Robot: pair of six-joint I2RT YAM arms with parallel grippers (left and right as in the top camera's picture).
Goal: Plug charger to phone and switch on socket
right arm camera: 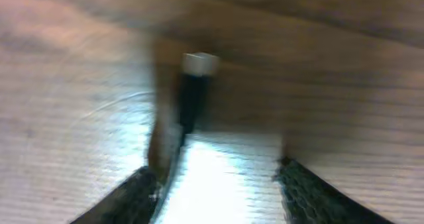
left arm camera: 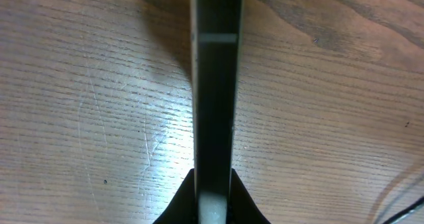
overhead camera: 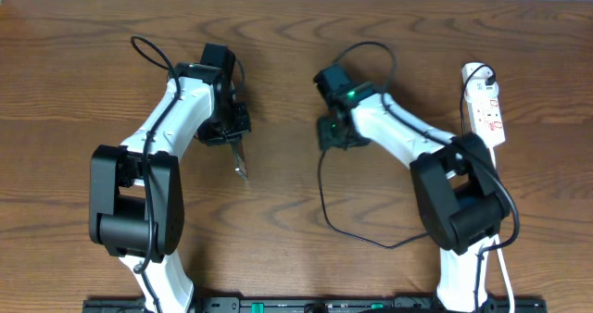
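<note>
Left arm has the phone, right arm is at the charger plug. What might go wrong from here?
1. The left gripper grips only one end of the phone, so a push from the plug may tilt it or make it slip.
2. The plug sits off centre in the right gripper, and that view is blurred, so alignment is doubtful.
3. The charger cable loops beside the right arm and may snag.

Overhead straight down over whole table (overhead camera: 278, 267), both wrist views close above same wood
</note>
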